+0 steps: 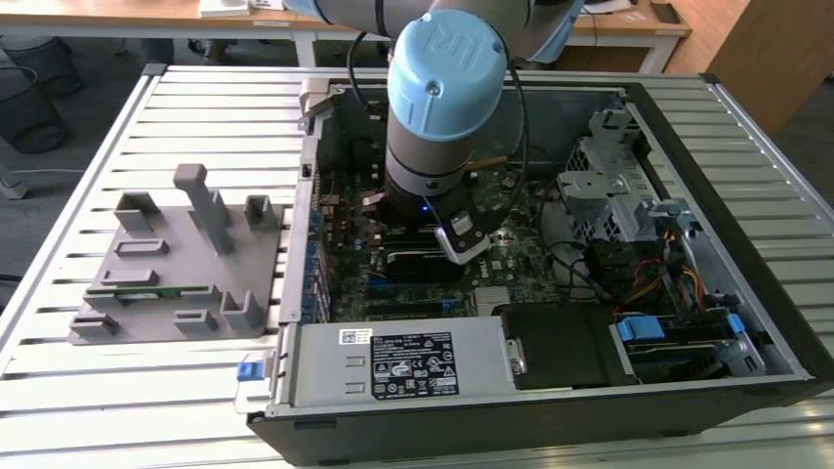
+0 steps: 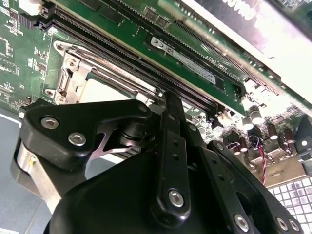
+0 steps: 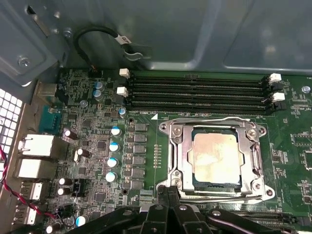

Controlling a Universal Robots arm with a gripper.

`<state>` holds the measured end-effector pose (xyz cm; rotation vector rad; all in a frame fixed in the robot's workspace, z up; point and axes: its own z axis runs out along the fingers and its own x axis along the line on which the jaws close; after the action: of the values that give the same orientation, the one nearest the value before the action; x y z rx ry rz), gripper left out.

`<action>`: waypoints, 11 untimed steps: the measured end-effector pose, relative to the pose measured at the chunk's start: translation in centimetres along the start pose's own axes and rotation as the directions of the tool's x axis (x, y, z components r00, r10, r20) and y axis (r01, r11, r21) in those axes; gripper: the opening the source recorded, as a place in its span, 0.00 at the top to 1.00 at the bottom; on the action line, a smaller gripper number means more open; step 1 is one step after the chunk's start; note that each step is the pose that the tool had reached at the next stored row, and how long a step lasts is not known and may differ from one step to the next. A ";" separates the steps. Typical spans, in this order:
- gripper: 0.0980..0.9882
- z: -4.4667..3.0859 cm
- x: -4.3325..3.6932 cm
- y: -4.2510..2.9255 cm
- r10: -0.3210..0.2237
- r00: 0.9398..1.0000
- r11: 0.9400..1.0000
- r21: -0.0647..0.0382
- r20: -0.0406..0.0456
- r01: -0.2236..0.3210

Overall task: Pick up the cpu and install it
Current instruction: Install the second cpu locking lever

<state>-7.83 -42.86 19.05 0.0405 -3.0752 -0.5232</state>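
The cpu (image 3: pixel 217 158), a small square chip with a silvery top, lies flat inside the metal-framed socket (image 3: pixel 176 146) on the green motherboard. In the first wrist view the black links of my gripper (image 3: pixel 168 204) sit just at the socket's near edge, beside the cpu and not over it. The second wrist view has the gripper (image 2: pixel 165 112) close above the board, with the socket frame (image 2: pixel 66 80) partly behind it. From the exterior view the arm reaches down into the open computer case (image 1: pixel 763 322), and the gripper (image 1: pixel 459 244) hangs low over the board's middle.
Several black memory slots (image 3: pixel 195 92) run along one side of the socket, and one holds a green stick (image 2: pixel 195 61). A power supply (image 1: pixel 391 366) and drive cage (image 1: pixel 612 186) crowd the case. On the slatted table (image 1: pixel 195 107) stands a grey fixture (image 1: pixel 183 264).
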 end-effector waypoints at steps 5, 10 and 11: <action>0.99 0.09 0.07 0.06 0.000 1.000 1.000 -0.005 0.000 0.000; 0.99 0.18 0.17 0.16 0.000 1.000 1.000 -0.008 0.000 0.000; 0.99 0.20 0.20 0.22 0.000 1.000 1.000 -0.008 0.000 0.000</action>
<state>-8.04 -42.59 18.94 0.0408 -3.0732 -0.5357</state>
